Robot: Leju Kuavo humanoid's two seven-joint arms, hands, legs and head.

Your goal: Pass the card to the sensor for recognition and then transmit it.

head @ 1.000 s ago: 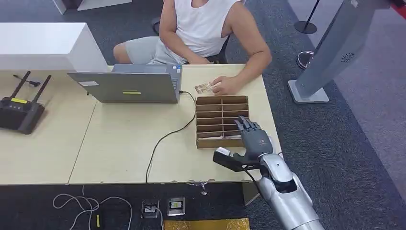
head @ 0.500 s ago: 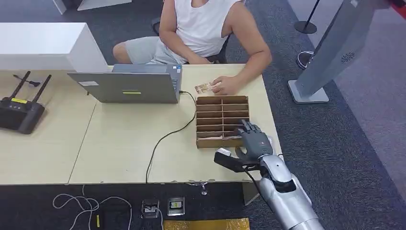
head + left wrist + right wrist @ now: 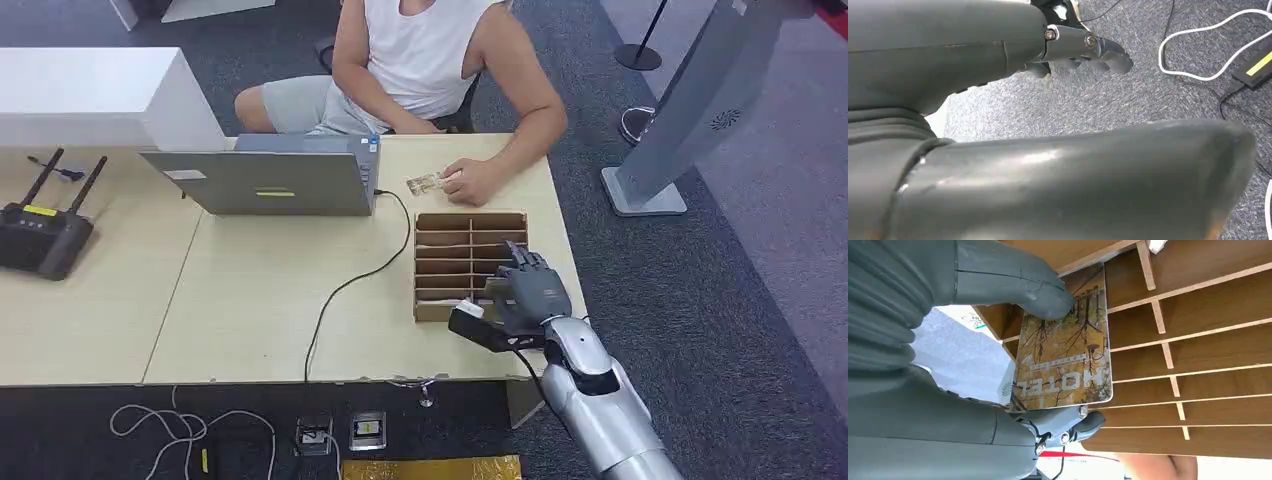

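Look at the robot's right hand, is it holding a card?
Yes, in the right wrist view the right hand pinches a HOTEL card between its thumb and fingers, above the wooden divider box.

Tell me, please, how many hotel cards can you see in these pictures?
2: one card pinched by the right robot hand over the wooden tray; another card at the person's hand. More may be hidden in the tray.
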